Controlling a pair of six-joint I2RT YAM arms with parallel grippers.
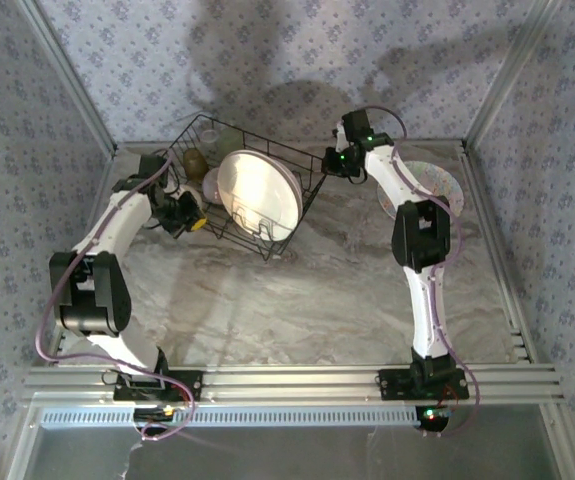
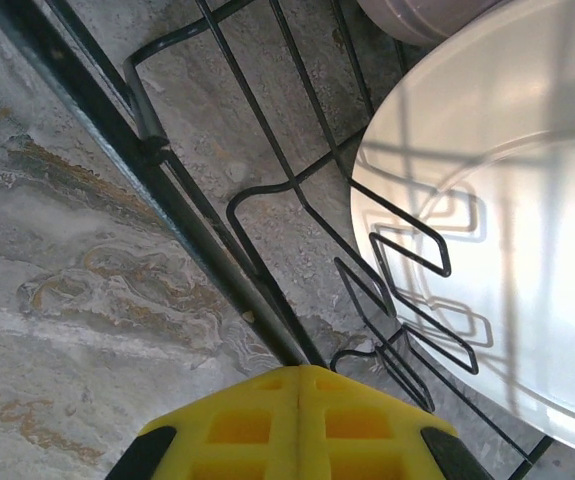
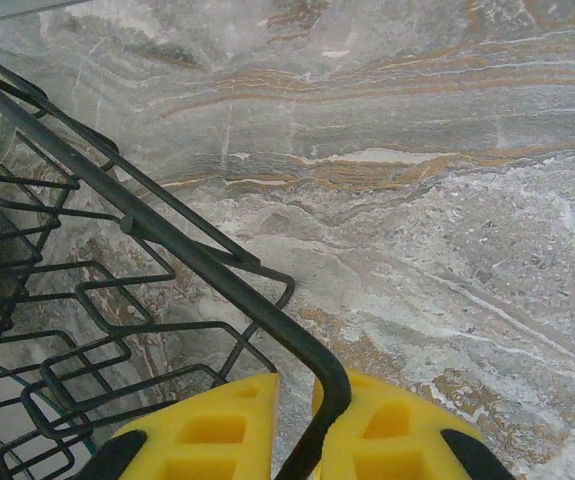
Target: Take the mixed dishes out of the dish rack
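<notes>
Risk gathers around the dish rack [image 1: 298, 210], which sits skewed at the back of the table [image 1: 297, 310] with several white-backed plates [image 1: 257, 190] standing on edge among its prongs and an olive cup [image 1: 195, 160] at its far corner; the right gripper [image 3: 302, 400] is clamped on the rack's thin rim wire, one yellow finger on each side of it; the left gripper [image 2: 297, 400] has its fingers pressed together just where the opposite rim rail meets them, though whether they actually pinch that rail I cannot tell. If only one side is truly held, any pull would likely swing or twist the rack rather than move it squarely; the upright plates could then lean, knock together or roll out over the low side. A round wire between smooth pads also seems prone to slipping or turning, so a lift might let the loaded rack sag or drop; uneven motion between the two arms would bend the frame. One plate [image 1: 437, 185] lies flat on the table beneath the right arm; a careless sweep of that arm could shove it toward the edge.
</notes>
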